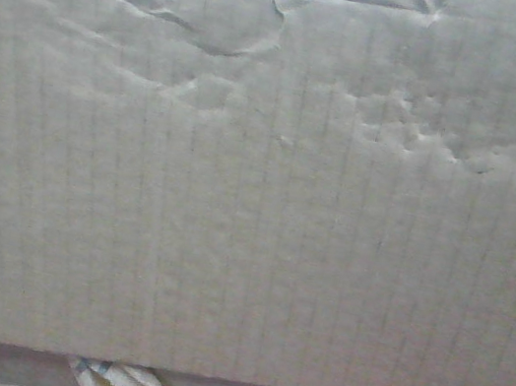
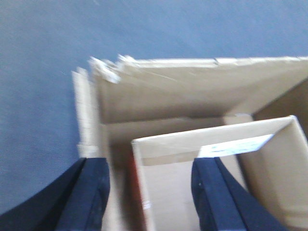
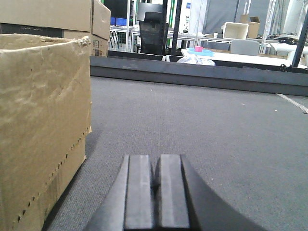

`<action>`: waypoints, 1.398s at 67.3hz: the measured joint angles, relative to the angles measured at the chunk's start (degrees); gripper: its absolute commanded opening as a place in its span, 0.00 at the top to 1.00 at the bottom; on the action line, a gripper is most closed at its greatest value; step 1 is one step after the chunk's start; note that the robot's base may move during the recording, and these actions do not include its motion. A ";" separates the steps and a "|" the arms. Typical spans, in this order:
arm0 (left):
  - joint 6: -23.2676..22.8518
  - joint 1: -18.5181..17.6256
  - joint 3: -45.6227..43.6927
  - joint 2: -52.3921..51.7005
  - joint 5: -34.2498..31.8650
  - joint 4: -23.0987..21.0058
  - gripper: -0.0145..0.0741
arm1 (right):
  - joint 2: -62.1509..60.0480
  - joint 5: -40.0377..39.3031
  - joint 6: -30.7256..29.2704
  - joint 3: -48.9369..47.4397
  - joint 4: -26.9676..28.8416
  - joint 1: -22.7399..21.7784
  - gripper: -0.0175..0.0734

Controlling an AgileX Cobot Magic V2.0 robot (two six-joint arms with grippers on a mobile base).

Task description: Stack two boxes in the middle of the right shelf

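The dark grey matte surface carries the tall creased tan cardboard box, with the smaller open tan cardboard box sitting in its open top. The left gripper has its jaws apart, straddling the smaller box's wall. The right gripper lies low beside the tall box, jaws together on nothing.

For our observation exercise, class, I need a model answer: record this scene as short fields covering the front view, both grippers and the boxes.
Front view: filled by creased tan cardboard face
Left gripper: open, fingers either side of one wall of small open tan cardboard box
Larger torn-edged tan cardboard box: wraps two sides of the small box
Right gripper: shut, empty, over dark grey matte surface
Dented tan cardboard box: left of the right gripper
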 measured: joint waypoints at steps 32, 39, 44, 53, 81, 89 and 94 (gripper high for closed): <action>0.21 3.91 12.78 -1.71 0.35 -4.03 0.50 | 0.00 0.00 0.00 0.00 0.00 0.00 0.99; 0.31 4.71 14.20 -1.71 0.35 -4.64 0.50 | 0.00 0.00 0.00 0.00 0.00 0.00 0.99; 1.07 4.91 15.05 -1.71 0.35 -5.65 0.50 | 0.00 0.00 0.00 0.00 0.00 0.00 0.99; 2.20 4.91 16.97 -1.71 0.35 -7.98 0.50 | 0.00 0.00 0.00 0.00 0.00 0.00 0.99; 2.68 5.65 23.20 -1.71 0.22 -8.56 0.50 | 0.00 0.00 0.00 0.00 0.00 0.00 0.99; 2.68 5.65 23.94 -1.71 0.22 -8.66 0.50 | 0.00 0.00 0.00 0.00 0.00 0.00 0.99; 2.68 5.65 24.33 -1.71 0.22 -8.66 0.50 | 0.00 0.00 0.00 0.00 0.00 0.00 0.99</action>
